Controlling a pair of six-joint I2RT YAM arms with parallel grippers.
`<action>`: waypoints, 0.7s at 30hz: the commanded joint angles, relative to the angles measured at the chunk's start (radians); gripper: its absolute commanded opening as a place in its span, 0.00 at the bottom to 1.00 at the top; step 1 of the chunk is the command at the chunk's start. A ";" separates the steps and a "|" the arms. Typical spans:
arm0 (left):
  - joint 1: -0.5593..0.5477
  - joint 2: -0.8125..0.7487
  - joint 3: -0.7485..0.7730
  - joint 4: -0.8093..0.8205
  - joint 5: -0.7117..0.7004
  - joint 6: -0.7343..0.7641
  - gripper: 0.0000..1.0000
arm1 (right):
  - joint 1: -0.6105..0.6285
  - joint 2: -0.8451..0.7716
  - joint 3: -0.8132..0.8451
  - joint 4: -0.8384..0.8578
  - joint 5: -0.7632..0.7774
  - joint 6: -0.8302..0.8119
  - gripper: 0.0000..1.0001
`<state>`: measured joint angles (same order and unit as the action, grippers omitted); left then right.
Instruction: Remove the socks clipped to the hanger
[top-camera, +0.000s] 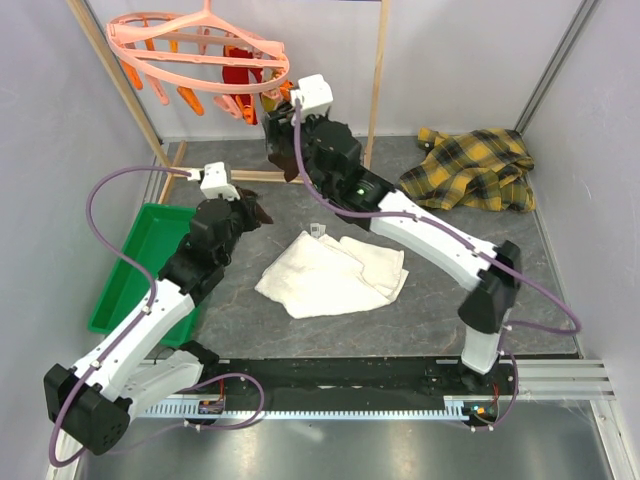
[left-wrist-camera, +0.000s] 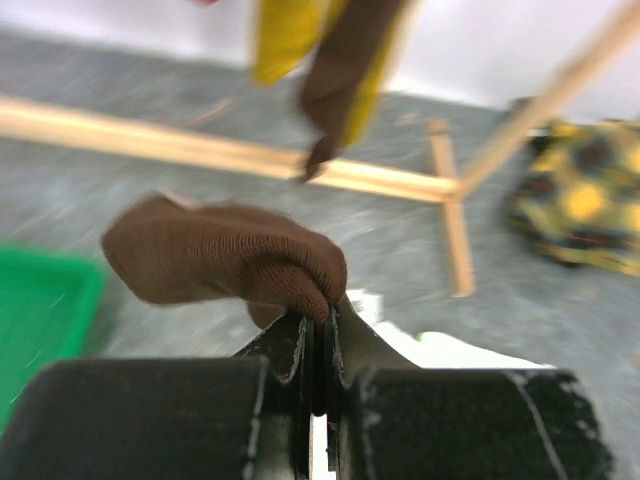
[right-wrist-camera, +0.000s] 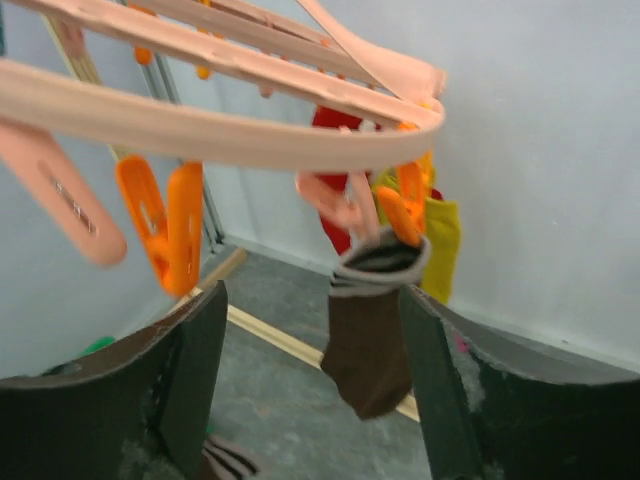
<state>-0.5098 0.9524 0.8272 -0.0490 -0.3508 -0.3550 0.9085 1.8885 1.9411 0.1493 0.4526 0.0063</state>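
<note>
A dark brown fabric sock (right-wrist-camera: 365, 340), hanging vertically from the round salmon-pink plastic hanger (right-wrist-camera: 200, 130), is being framed by the widely spread right gripper (right-wrist-camera: 310, 305); a second brown sock (left-wrist-camera: 220, 255) is being pinched by the closed left gripper (left-wrist-camera: 320, 335).

Wrist views: hanger (right-wrist-camera: 200, 130) cut off left; plaid shirt (left-wrist-camera: 580, 200) blurred.

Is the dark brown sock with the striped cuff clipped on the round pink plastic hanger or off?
Clipped on: the brown sock hangs by its cuff from a clip under the hanger.
</note>
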 joint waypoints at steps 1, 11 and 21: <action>0.013 -0.007 0.010 -0.141 -0.217 -0.114 0.02 | 0.001 -0.210 -0.175 0.082 -0.044 0.054 0.82; 0.290 -0.021 -0.022 -0.345 -0.163 -0.266 0.02 | 0.001 -0.540 -0.656 0.033 0.028 0.144 0.98; 0.582 0.213 0.056 -0.498 -0.241 -0.355 0.04 | 0.001 -0.865 -0.979 -0.020 0.021 0.275 0.98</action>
<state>0.0006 1.0698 0.8253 -0.4454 -0.5404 -0.5980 0.9077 1.0977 1.0012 0.1539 0.4500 0.2325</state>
